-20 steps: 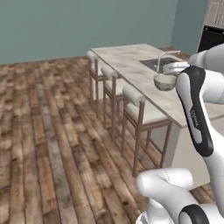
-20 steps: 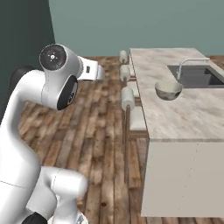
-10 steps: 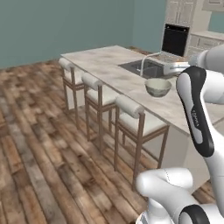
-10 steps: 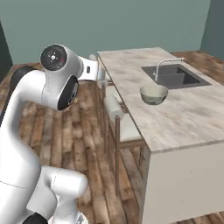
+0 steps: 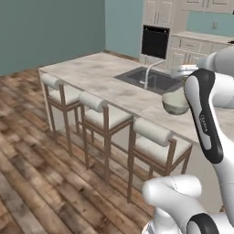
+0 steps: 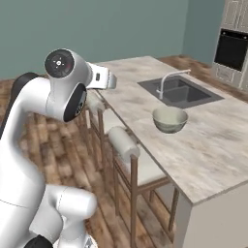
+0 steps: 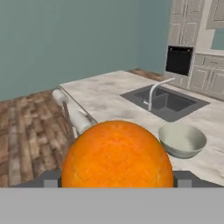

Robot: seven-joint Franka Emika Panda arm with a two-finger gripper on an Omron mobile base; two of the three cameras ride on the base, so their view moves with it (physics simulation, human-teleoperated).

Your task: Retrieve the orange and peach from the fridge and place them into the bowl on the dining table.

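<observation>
Filling the hand view, the orange (image 7: 117,155) sits gripped in the wide-spread tool (image 7: 117,178).

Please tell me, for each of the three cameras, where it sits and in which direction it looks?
Left base view: behind the arm on its left, facing the dining table, three stools, sink and bowl; the white arm rises at lower right.
Right base view: behind the arm on its right, facing the same table; the arm rises at lower left.
Hand view: on the hand, looking along it past the orange it grips, toward the bowl and sink.
Shared: table, sink, faucet and bowl appear in all three.
</observation>
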